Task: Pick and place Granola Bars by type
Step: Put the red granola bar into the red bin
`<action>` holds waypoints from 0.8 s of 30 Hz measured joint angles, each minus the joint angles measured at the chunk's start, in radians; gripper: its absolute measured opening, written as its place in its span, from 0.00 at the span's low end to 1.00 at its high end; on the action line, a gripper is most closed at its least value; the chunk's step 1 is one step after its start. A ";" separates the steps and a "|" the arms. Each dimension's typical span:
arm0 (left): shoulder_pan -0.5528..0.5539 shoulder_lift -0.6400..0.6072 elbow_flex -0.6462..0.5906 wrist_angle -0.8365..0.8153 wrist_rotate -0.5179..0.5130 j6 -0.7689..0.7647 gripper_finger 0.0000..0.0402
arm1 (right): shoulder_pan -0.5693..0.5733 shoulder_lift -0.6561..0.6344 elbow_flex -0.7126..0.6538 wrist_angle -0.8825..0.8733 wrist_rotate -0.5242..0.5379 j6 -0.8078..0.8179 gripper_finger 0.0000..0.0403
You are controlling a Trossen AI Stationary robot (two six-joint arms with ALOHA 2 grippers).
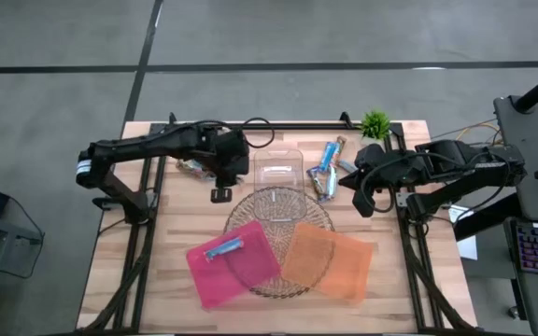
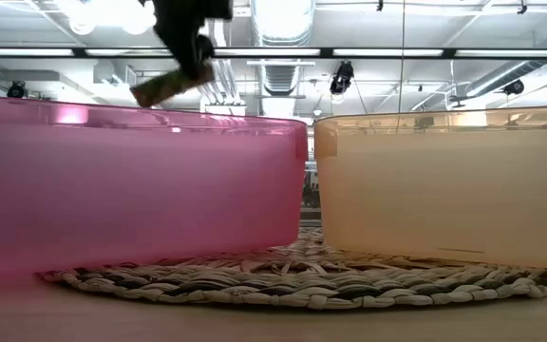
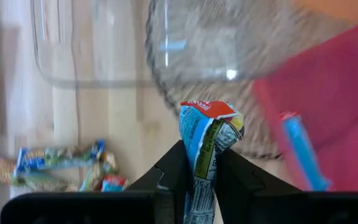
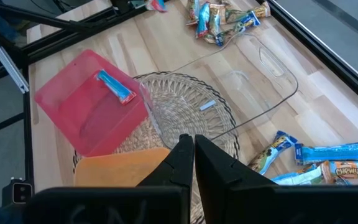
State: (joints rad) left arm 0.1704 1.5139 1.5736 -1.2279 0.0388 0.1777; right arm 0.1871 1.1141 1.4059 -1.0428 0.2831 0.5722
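Observation:
My left gripper hangs over the table's far left part, shut on one granola bar with a blue, white and green wrapper and a red end. In the low view the bar shows above the pink tray's rim. More bars lie in a pile by the left arm and in another right of the clear box. One light blue bar lies flat in the pink tray. My right gripper is shut on nothing, waiting above the table's right side. My left gripper pinches the granola bar between its two fingers, on the wrapper's lower part. The red crimped end sticks out past the fingertips. The bar is lifted clear of the table, tilted, with nothing under it.
A clear plastic box lies at the far middle. A round woven mat carries the pink tray and the orange tray side by side. A small green plant stands at the far right edge. Bare wood shows at the near left.

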 joint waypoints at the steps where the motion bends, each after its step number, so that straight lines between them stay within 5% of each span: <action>1: -0.017 0.000 0.021 -0.001 0.001 -0.010 0.13 | 0.000 0.000 0.000 0.000 -0.002 0.000 0.02; 12: -0.246 0.000 0.192 0.002 0.012 -0.127 0.13 | 0.000 0.000 0.000 0.000 -0.030 -0.008 0.02; 24: -0.478 0.007 0.189 0.055 0.020 -0.188 0.13 | 0.000 0.000 0.000 0.000 -0.030 -0.005 0.02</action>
State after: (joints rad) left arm -0.3080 1.5213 1.7626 -1.1732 0.0586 -0.0102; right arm 0.1871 1.1141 1.4059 -1.0427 0.2535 0.5669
